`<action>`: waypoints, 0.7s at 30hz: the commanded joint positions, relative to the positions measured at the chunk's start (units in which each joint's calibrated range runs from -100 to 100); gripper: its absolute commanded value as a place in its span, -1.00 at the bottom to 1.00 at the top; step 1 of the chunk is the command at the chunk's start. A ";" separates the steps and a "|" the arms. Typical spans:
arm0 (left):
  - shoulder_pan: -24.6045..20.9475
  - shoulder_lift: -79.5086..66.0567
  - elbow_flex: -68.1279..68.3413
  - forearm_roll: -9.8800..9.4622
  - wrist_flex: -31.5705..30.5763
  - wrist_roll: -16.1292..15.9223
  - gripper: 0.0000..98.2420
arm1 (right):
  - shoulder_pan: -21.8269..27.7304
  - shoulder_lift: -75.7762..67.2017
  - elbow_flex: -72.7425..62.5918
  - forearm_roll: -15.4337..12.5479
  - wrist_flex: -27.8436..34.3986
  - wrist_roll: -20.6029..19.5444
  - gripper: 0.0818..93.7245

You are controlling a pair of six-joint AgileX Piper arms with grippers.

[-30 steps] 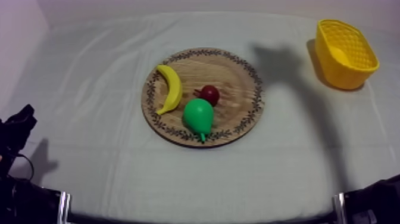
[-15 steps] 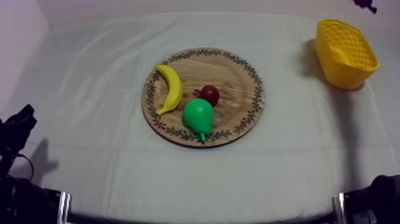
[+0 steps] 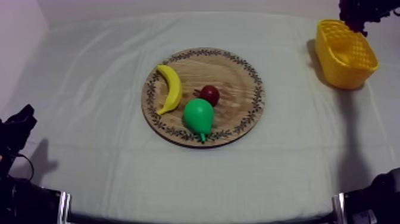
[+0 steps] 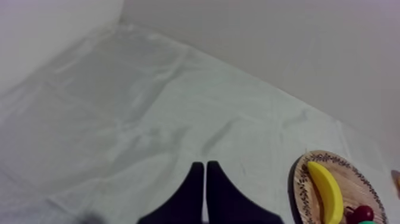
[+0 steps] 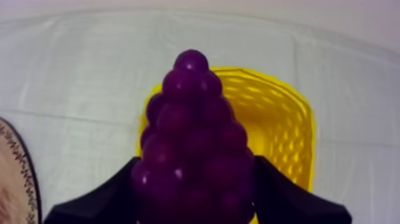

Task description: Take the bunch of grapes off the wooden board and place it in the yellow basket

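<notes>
The left gripper (image 4: 205, 179) is resting low at the near left of the table (image 3: 119, 179), its fingers lying together as a narrow wedge with nothing between them. Beyond it, the wooden board (image 3: 238, 65) is carrying a banana (image 3: 171, 88), a pear (image 3: 198, 116) and a small red fruit (image 3: 209, 94). Farther off, the right gripper (image 5: 195, 182) is clamping its fingers on the broad end of the bunch of grapes (image 5: 191, 119), holding it in the air by the far rim of the yellow basket (image 5: 283, 128). So the pick-up and carry look done, with lowering and releasing remaining, I judge. The bunch's long axis is running straight out from the fingers, its narrow tip pointing away from the gripper, over the basket.
</notes>
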 commanded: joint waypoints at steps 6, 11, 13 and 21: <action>-0.01 0.03 0.00 -0.02 0.01 0.01 -1.00 | -0.16 5.76 -0.95 2.11 -0.72 -2.51 0.46; -0.01 0.03 0.00 -0.02 0.01 0.01 -1.00 | 0.04 4.99 -0.87 1.98 0.03 -2.42 0.56; -0.01 0.03 0.00 -0.02 0.01 0.01 -1.00 | 0.32 3.38 -0.43 1.21 0.67 -1.78 0.54; -0.01 0.03 0.00 -0.02 0.01 0.01 -1.00 | 1.50 -11.21 5.90 -3.91 2.90 2.31 0.26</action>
